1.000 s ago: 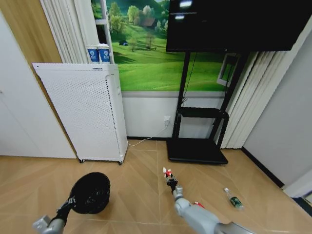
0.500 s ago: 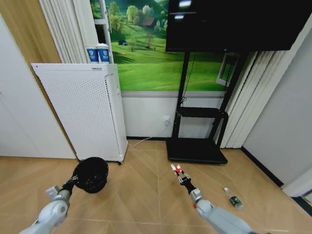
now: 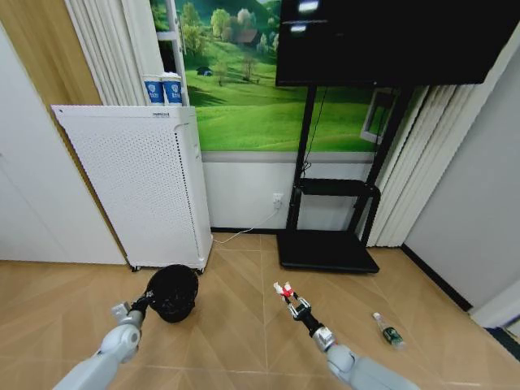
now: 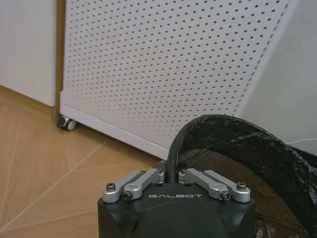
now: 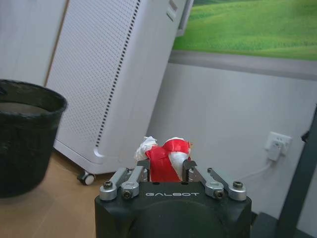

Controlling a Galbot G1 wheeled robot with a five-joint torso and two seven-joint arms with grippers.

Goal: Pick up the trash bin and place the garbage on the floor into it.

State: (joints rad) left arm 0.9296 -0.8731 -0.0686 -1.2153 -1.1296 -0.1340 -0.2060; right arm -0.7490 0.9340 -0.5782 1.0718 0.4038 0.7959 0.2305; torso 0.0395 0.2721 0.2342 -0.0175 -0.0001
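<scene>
The trash bin, black, round and bag-lined, hangs tilted above the floor, its mouth facing me. My left gripper is shut on its rim. The left wrist view shows that gripper pinching the bagged rim of the bin. My right gripper is shut on a red-and-white piece of garbage and holds it in the air right of the bin. In the right wrist view the gripper clamps that piece, and the bin stands off to one side. A small clear bottle with a green label lies on the floor at the right.
A tall white perforated cabinet on castors stands just behind the bin. A black TV stand with a flat base sits against the back wall, and a white cable runs along the skirting. Bare floor lies between the two arms.
My left arm has carried the bin forward and to the right, toward the middle. My right gripper, still holding the red-and-white piece, has shifted slightly left, toward the bin.
</scene>
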